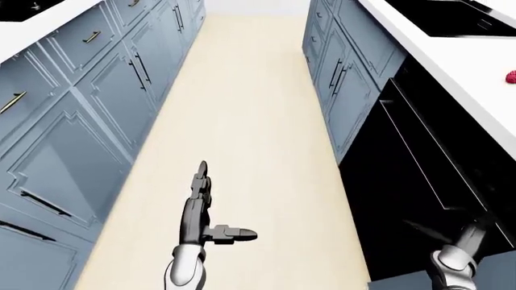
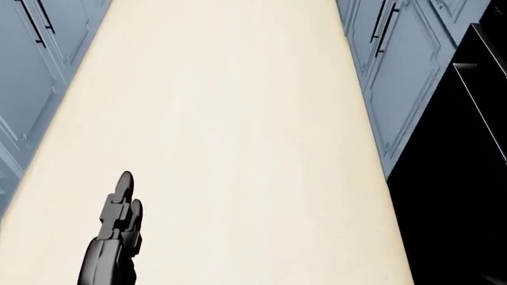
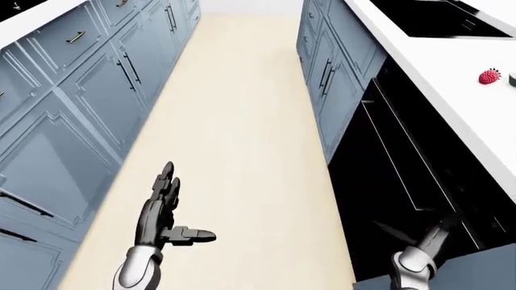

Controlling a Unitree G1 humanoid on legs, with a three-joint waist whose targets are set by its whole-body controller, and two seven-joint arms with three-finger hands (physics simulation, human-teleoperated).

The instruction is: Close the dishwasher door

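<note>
The black dishwasher door [image 1: 411, 175] stands on the right of the left-eye view under the white counter, tilted only slightly out from the cabinet line. My right hand [image 1: 461, 226] is at the view's lower right, its dark fingers spread flat against the door's face and holding nothing. My left hand [image 1: 213, 202] hangs over the beige floor to the left, fingers straight, thumb sticking out, empty. In the head view only the left hand [image 2: 119, 214] and the door's dark face [image 2: 463, 178] show.
Blue cabinets [image 1: 89, 103] line the left side and more blue cabinets [image 1: 343, 72] continue past the dishwasher. A beige floor aisle [image 1: 250, 109] runs between them. The white counter [image 3: 435, 78] carries a black cooktop [image 3: 435, 21] and a red strawberry [image 3: 489, 76].
</note>
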